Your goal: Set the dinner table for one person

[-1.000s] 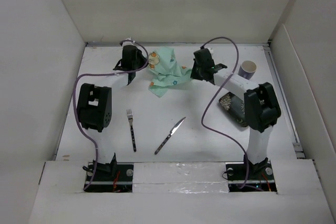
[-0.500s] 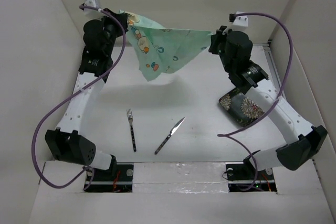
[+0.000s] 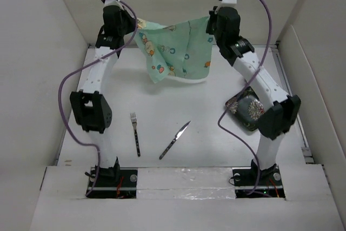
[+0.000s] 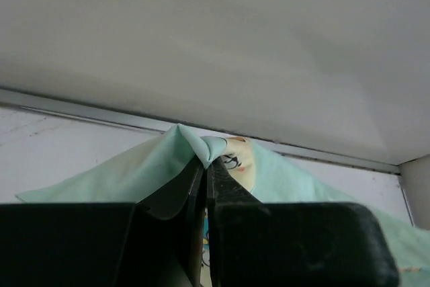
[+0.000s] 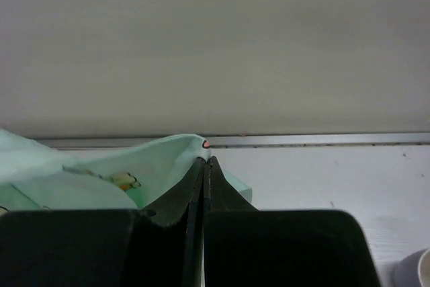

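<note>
A mint-green cartoon-printed placemat (image 3: 174, 47) hangs stretched in the air over the far part of the white dinner table (image 3: 184, 106). My left gripper (image 3: 135, 24) is shut on its left corner, and my right gripper (image 3: 210, 21) is shut on its right corner. In the left wrist view the cloth (image 4: 134, 169) folds over the tips of the gripper (image 4: 205, 162). The right wrist view shows the same pinch, with the placemat (image 5: 101, 173) to the left of the gripper (image 5: 205, 160). A fork (image 3: 135, 132) and a knife (image 3: 175, 139) lie on the table near the front.
A dark patterned plate (image 3: 247, 111) lies at the right, partly behind my right arm. Upright white panels (image 3: 38, 63) border the table on the left, back and right. A cup rim (image 5: 420, 270) peeks into the right wrist view's lower right corner.
Both arms rose from the table's far part, lifting the crumpled placemat and spreading it between them. Since half a second ago, the grippers drew closer and the cloth hangs more evenly.
</note>
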`<state>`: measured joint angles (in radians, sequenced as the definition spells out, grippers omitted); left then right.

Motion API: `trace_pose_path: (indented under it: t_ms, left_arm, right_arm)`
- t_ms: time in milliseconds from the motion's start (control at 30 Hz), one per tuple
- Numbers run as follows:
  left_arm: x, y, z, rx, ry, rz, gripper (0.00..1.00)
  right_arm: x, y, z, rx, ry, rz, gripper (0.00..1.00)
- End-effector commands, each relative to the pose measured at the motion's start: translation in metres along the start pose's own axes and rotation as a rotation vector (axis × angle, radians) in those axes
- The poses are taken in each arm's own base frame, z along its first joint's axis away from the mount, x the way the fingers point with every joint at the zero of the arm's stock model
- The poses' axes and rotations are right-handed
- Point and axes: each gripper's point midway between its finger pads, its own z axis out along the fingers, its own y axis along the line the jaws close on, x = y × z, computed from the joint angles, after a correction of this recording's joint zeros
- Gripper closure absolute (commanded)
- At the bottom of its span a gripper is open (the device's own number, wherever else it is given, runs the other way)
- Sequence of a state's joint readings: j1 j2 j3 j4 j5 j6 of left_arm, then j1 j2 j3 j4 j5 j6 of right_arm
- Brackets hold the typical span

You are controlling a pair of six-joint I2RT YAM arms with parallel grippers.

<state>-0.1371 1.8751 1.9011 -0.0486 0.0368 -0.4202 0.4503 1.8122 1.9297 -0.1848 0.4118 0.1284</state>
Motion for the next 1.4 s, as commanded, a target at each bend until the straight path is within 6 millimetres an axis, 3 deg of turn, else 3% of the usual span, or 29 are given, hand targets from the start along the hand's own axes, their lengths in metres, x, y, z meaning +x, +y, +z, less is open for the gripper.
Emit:
trace_pose_path:
  t_ms: [0,33,133,167,200,233,267,300,333,367,400,433,467,500,533,567,600,700,833,933,1000,1033,1067,1100,1167,1233,1300,1367]
  left_arm:
    - [-0.07,-0.026,-0.01,0.084,-0.09,-0.013,1.0]
    - [-0.07,-0.026,-0.005,0.08,-0.084,-0.007,1.0]
    - [-0.102,-0.042,-0.035,0.107,-0.151,-0.001,1.0]
    - [-0.089,-0.034,-0.033,0.095,-0.145,-0.004,1.0]
    - [-0.09,-0.031,-0.041,0.086,-0.164,-0.007,1.0]
    - [-0.1,-0.036,-0.062,0.099,-0.197,-0.006,1.0]
    - [-0.06,-0.02,-0.056,0.065,-0.129,-0.017,1.0]
    - [-0.05,-0.015,-0.061,0.05,-0.132,-0.023,0.99]
    - [-0.051,-0.013,-0.082,0.043,-0.156,-0.036,0.9]
    - [-0.002,0.006,-0.08,0.012,-0.091,-0.074,0.89]
    - [0.006,0.02,-0.087,-0.037,-0.112,-0.104,0.89]
    - [0.007,0.016,-0.108,-0.025,-0.146,-0.128,0.72]
    - [0.045,0.04,-0.11,-0.076,-0.108,-0.148,0.6]
    - [0.056,0.05,-0.116,-0.107,-0.109,-0.203,0.49]
    - [0.059,0.054,-0.128,-0.113,-0.125,-0.226,0.31]
    - [0.087,0.072,-0.132,-0.159,-0.093,-0.238,0.24]
    - [0.094,0.083,-0.135,-0.201,-0.098,-0.257,0.2]
    - [0.12,0.108,-0.143,-0.284,-0.078,-0.244,0.2]
    - [0.168,0.139,-0.133,-0.403,0.048,-0.2,0.24]
    - [0.197,0.15,-0.127,-0.427,0.119,-0.193,0.27]
    - [0.214,0.152,-0.125,-0.432,0.162,-0.183,0.29]
    - [0.217,0.155,-0.126,-0.439,0.167,-0.179,0.29]
    - [0.226,0.161,-0.131,-0.463,0.186,-0.178,0.3]
    - [0.229,0.162,-0.134,-0.471,0.18,-0.173,0.3]
    - [0.243,0.174,-0.146,-0.51,0.196,-0.167,0.3]
    - [0.244,0.181,-0.15,-0.545,0.185,-0.163,0.29]
    - [0.25,0.193,-0.158,-0.592,0.179,-0.152,0.28]
    - [0.253,0.197,-0.159,-0.614,0.175,-0.155,0.27]
  right_arm:
    - [-0.086,-0.007,0.001,-0.001,-0.143,0.022,1.0]
    - [-0.084,-0.005,0.008,-0.001,-0.139,0.008,1.0]
    - [-0.104,-0.011,-0.007,0.008,-0.183,0.004,1.0]
    - [-0.1,-0.008,-0.013,-0.007,-0.18,0.001,1.0]
    - [-0.102,-0.002,-0.019,-0.027,-0.203,0.01,1.0]
    - [-0.074,-0.009,-0.025,-0.021,-0.149,-0.011,1.0]
    - [-0.061,-0.007,-0.031,-0.031,-0.131,-0.016,1.0]
    - [-0.049,-0.001,-0.036,-0.048,-0.129,-0.003,1.0]
    - [0.01,-0.009,-0.034,-0.033,-0.025,-0.035,1.0]
    - [0.016,-0.008,-0.048,-0.048,-0.023,-0.02,1.0]
    - [0.028,-0.002,-0.054,-0.068,-0.034,0.0,1.0]
    - [0.053,-0.004,-0.059,-0.065,-0.002,0.005,1.0]
    - [0.109,-0.013,-0.066,-0.048,0.08,-0.021,1.0]
    - [0.122,-0.015,-0.071,-0.03,0.085,0.014,1.0]
    - [0.144,-0.021,-0.074,-0.011,0.127,0.022,1.0]
    - [0.166,-0.026,-0.076,0.017,0.176,0.032,1.0]
    - [0.202,-0.037,-0.08,0.077,0.261,0.048,1.0]
    - [0.245,-0.052,-0.088,0.166,0.38,0.039,1.0]
    - [0.268,-0.066,-0.094,0.234,0.461,0.031,1.0]
    - [0.277,-0.085,-0.094,0.293,0.483,0.053,0.99]
    - [0.279,-0.094,-0.095,0.309,0.496,0.075,0.9]
    - [0.278,-0.095,-0.097,0.307,0.497,0.078,0.79]
    - [0.274,-0.096,-0.102,0.303,0.492,0.085,0.74]
    - [0.27,-0.098,-0.106,0.308,0.483,0.089,0.6]
    - [0.261,-0.105,-0.12,0.297,0.464,0.108,0.47]
    - [0.26,-0.109,-0.123,0.302,0.462,0.126,0.46]
    - [0.26,-0.1,-0.128,0.226,0.467,0.171,0.46]
    - [0.265,-0.087,-0.126,0.15,0.465,0.198,0.6]
